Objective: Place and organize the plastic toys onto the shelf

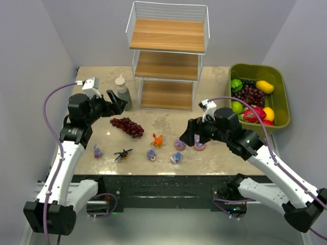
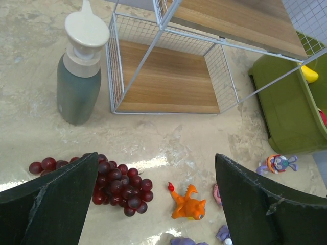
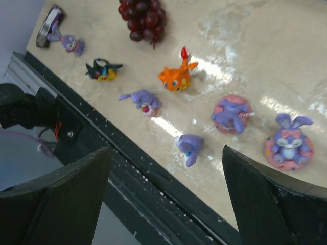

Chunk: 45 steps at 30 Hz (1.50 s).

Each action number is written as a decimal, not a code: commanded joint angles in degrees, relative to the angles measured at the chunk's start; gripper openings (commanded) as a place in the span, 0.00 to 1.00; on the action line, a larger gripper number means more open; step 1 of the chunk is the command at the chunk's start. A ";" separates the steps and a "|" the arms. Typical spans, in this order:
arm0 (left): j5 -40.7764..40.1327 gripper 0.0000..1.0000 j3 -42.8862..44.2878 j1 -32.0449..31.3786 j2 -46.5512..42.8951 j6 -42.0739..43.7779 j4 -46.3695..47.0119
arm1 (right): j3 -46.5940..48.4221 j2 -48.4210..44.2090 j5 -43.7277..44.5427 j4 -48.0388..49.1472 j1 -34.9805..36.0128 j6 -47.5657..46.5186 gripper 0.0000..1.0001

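- Left gripper (image 1: pixel 116 101) is hovering over the table (image 1: pixel 214 81), just beside the bottle (image 1: pixel 122 92); its jaws are standing wide apart, gripping nothing.
- In the left wrist view, the grapes (image 2: pixel 120 186) are lying partly under one finger (image 2: pixel 56 199).
- Right gripper (image 1: pixel 186 137) is hanging high over the right end of the toy row; its jaws are also spread, with nothing between them.
- The toys are all lying on the table in a loose row near its front edge, well apart from the shelf (image 1: pixel 168 56).
- The orange creature (image 1: pixel 157 140) is sitting just in front of the grapes, and the black bug (image 1: pixel 122 153) is resting to its left.
- A lone bunny (image 1: pixel 97 151) is sitting at the row's far left.
- A ringed bunny (image 3: pixel 288 145) is sitting upright beside the right gripper.
- The shelf is standing at the back of the table, between the bottle and the fruit bin (image 1: pixel 283 102).
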 commanded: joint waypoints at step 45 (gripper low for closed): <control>4.26 0.99 -1.17 0.23 0.21 -4.89 5.47 | -21.82 13.12 10.74 27.12 14.69 -1.36 0.12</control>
